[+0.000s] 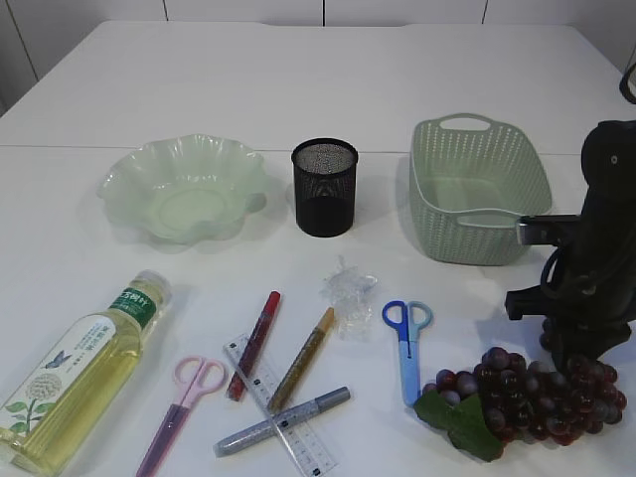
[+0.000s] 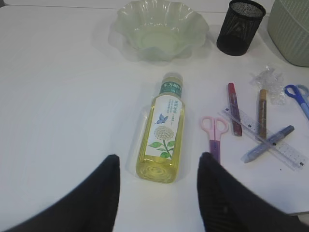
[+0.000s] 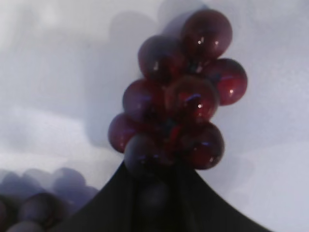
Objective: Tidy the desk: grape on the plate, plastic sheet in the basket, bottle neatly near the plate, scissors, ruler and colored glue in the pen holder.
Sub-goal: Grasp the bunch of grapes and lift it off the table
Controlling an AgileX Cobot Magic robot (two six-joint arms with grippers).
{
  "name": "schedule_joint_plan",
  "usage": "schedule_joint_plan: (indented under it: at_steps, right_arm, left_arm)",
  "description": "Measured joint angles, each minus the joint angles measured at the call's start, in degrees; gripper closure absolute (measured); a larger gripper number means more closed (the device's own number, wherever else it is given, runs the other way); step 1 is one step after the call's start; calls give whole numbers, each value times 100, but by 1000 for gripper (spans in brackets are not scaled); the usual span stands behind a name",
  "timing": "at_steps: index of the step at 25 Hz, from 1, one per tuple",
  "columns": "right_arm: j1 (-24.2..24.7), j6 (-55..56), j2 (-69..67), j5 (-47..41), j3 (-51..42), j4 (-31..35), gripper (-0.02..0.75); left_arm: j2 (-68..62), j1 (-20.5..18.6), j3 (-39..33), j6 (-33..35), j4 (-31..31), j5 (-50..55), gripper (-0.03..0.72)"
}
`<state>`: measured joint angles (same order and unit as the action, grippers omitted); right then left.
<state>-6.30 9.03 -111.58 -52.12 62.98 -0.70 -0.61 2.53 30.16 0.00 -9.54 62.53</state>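
- The grapes [image 1: 537, 393] lie at the table's near right corner, a green leaf [image 1: 459, 422] at their left end; in the right wrist view a cluster [image 3: 181, 96] fills the frame.
- The right gripper [image 3: 154, 193] is down on the bunch's right end; its fingers [image 3: 111, 203] stand narrow and close around grapes at the cluster's base (whether they truly grip, I cannot tell).
- Blue scissors [image 1: 407, 343] lie just left of the grapes, a crumpled plastic sheet [image 1: 348, 288] beyond them.
- Further left: a clear ruler [image 1: 278, 402] with a silver glue pen [image 1: 283, 422] crossing it, a gold one [image 1: 301, 360] and a red one [image 1: 253, 345] beside it, then pink scissors [image 1: 179, 407].
- The bottle [image 2: 164, 128] lies on its side at the near left, cap toward the plate [image 2: 159, 29].
- The left gripper [image 2: 157, 193] hovers short of the bottle's base, fingers [image 2: 215, 193] wide apart, holding nothing.
- At the back stand the plate, the black pen holder [image 1: 324, 186] and the basket [image 1: 477, 189], left to right.
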Motion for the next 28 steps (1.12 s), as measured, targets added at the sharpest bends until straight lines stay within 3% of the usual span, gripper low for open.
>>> schedule_joint_plan:
  at_steps: [13, 28]
  right_arm:
    - [9, 0, 31, -71, 13, 70, 626]
    - [9, 0, 971, -198, -29, 175, 633]
  left_arm:
    - [0, 0, 0, 0, -66, -21, 323]
    - [0, 0, 0, 0, -79, -29, 347]
